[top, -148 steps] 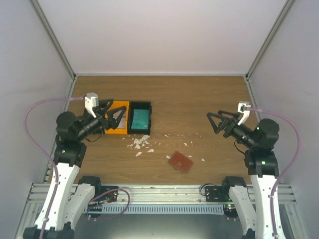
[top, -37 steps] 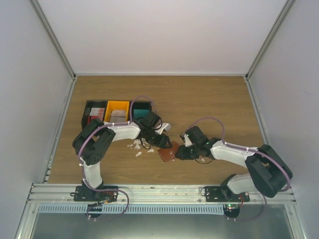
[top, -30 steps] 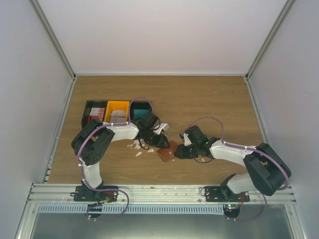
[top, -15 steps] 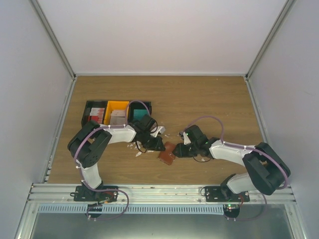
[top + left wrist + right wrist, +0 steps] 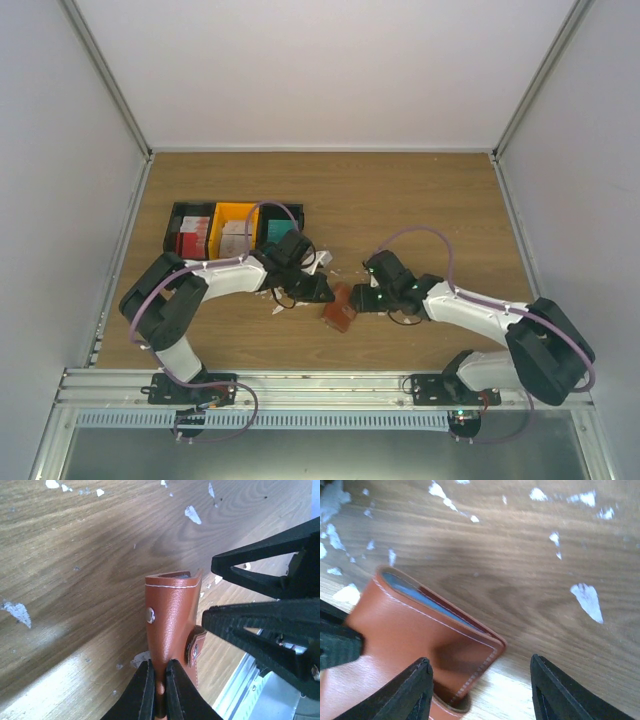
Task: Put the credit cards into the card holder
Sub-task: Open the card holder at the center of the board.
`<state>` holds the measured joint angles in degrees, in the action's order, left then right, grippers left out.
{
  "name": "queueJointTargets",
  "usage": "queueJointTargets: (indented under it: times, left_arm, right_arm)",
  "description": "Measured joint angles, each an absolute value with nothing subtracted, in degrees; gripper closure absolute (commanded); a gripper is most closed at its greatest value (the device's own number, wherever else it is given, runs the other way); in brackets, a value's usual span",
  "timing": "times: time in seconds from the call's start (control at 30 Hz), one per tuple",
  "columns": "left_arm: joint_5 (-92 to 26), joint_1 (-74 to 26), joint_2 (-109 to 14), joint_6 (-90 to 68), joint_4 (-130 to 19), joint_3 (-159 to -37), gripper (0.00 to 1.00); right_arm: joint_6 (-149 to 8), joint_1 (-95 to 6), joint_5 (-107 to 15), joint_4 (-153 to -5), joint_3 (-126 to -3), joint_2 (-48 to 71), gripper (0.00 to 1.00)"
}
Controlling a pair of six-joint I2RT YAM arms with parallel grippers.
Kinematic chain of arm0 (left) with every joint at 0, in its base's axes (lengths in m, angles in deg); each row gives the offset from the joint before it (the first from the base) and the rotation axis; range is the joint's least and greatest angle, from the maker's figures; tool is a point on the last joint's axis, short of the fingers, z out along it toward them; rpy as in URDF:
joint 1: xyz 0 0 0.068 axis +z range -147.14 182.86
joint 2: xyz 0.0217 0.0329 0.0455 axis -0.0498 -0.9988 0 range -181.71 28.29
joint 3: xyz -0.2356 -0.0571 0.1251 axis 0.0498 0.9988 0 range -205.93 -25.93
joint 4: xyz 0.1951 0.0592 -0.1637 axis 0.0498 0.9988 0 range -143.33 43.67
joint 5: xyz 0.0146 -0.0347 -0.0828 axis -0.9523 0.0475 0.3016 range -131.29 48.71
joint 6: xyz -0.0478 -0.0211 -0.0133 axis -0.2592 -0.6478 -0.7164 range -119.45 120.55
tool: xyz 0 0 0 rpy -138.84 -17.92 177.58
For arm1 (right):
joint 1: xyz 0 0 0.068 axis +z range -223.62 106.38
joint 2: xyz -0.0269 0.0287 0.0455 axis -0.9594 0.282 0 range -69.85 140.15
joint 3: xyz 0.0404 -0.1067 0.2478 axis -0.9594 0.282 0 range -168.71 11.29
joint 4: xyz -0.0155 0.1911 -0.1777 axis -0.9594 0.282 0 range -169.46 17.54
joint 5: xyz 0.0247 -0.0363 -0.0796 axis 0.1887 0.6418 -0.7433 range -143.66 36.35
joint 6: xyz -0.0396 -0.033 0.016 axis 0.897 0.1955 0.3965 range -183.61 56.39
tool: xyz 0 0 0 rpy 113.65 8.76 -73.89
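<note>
Your left gripper (image 5: 160, 674) has its fingers pinched nearly together on the near edge of the card holder (image 5: 172, 611) — only the thickness of the leather keeps them apart. The card holder is folded and stands tilted up on edge above the wooden table (image 5: 75, 545), near the middle of the workspace and between the two arms. You cannot tell from these views whether its lower edge touches the wood. Its far end gapes a little, and a snap stud (image 5: 149, 614) shows on the outer face.

Your right gripper (image 5: 479, 667) faces it from the other side with its fingers spread wide and closed on nothing. One corner of the card holder lies in the gap between them. A blue-grey strip shows inside the fold; you cannot tell whether it is lining or a card.

The credit cards (image 5: 282, 231) sit in the bins (image 5: 237, 207) at the back left, well apart from the card holder — teal in one, pale in the orange one, red and white in the outermost.

White scraps (image 5: 586, 600) lie scattered on the table around the card holder.
</note>
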<state>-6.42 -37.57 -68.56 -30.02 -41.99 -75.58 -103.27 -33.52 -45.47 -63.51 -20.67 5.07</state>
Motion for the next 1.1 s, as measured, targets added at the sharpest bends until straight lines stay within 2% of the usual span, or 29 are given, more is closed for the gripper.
queueJointTargets:
  times: [0.23,0.43,0.63,0.9,1.1]
  left_arm:
    - [-7.12,-37.57,-66.88,-32.49,-42.39,-75.52,1.00]
    - [-8.32,-37.57,-66.66,-33.34,-42.01,-75.52,1.00]
    - [-10.05,-37.66,-66.25,-33.58,-41.93,-75.52,1.00]
    - [-11.71,-37.48,-65.55,-33.58,-41.42,-75.52,1.00]
    - [-12.06,-37.33,-65.02,-33.58,-41.29,-75.52,1.00]
  right_arm:
    - [-104.93,-26.86,-52.07,-59.07,-27.84,6.25,0.42]
    - [-105.92,-23.97,-54.45,-56.95,-28.96,10.31,0.44]
    - [-107.67,-23.53,-56.05,-56.52,-28.54,10.38,0.51]
    - [-111.62,-23.27,-61.05,-52.65,-26.90,9.85,0.67]
    - [-112.54,-23.27,-62.82,-49.96,-26.53,9.13,0.63]
